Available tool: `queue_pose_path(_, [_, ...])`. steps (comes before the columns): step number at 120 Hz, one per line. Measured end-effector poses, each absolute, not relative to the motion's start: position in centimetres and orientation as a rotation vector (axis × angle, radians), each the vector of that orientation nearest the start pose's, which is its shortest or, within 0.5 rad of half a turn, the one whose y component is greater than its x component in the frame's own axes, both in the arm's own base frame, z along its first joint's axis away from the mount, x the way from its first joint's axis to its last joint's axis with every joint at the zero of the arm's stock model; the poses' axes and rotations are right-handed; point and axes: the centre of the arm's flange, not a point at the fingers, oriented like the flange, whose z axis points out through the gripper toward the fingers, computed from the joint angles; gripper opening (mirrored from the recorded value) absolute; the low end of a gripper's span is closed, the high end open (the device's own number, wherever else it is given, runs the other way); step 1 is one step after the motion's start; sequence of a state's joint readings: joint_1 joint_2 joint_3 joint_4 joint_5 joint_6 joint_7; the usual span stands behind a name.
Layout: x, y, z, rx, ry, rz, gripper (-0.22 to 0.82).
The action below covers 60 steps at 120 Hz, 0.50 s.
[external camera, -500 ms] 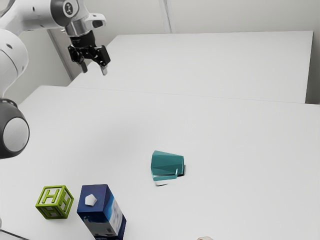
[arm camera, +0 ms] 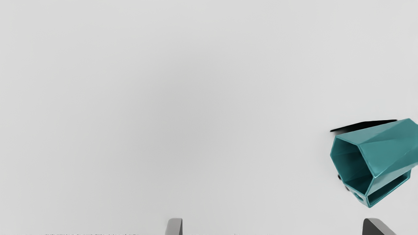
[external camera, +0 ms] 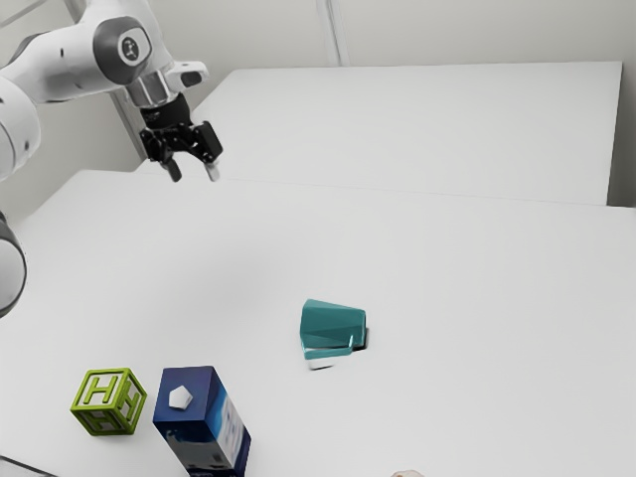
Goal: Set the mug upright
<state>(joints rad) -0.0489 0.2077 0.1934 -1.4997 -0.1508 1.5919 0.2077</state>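
Note:
My gripper [external camera: 194, 173] hangs high above the table at the exterior view's upper left, well apart from the mug. The teal mug [external camera: 333, 326] lies on its side near the middle of the table, its handle toward the exterior view's bottom. In the wrist view the faceted mug [arm camera: 388, 150] turns its open mouth partly toward the camera, with its handle along one side; its base end is cut off by the picture's edge. The gripper [arm camera: 272, 227] is open, its two fingertips wide apart with nothing between them.
A green lettered cube [external camera: 108, 401] stands at the exterior view's lower left. Beside it is a blue carton [external camera: 203, 422], nearer to the mug. A small pale object [external camera: 406, 474] shows at the bottom edge. All are on the white table [external camera: 497, 328].
My gripper has moved lower and slightly toward the exterior view's right, and the arm's links have shifted with it. The mug, cube and carton have stayed where they were.

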Motion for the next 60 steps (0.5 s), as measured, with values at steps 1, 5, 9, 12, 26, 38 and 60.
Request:
queue_pose_path(1, [60.7,6.1,53.8,-3.275,0.084,0.153,0.6])
queue_pose_path(5, [59.8,6.0,52.6,-3.31,0.071,0.17,0.6])
queue_pose_path(9, [59.0,5.7,51.4,-3.347,0.056,0.182,0.6])
queue_pose_path(12, [58.5,5.5,50.6,-3.374,0.041,0.19,0.6])
queue_pose_path(26, [55.8,4.9,47.2,-3.502,-0.058,0.214,0.6])
queue_pose_path(38, [54.2,4.5,45.3,-3.582,-0.149,0.196,0.6])
queue_pose_path(60, [50.9,3.4,42.2,-3.69,-0.332,0.158,0.6])
